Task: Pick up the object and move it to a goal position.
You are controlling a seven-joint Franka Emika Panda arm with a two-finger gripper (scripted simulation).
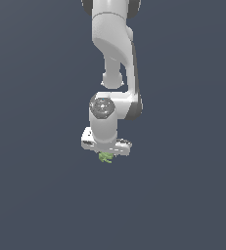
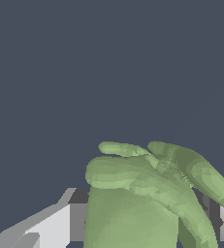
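Observation:
The object [image 1: 105, 157] is a small light-green lumpy thing with ridged lobes. In the exterior view it pokes out just under the white gripper [image 1: 106, 155], mostly hidden by the hand. In the wrist view the object [image 2: 147, 193] fills the near field between the two fingers [image 2: 50, 225], which press against its sides. The gripper is shut on the object. The fingertips themselves are hidden in the exterior view.
The white arm [image 1: 115, 53] comes down from the top of the exterior view. Around it there is only a plain dark blue-grey background [image 1: 36, 146]. No goal marker shows in either view.

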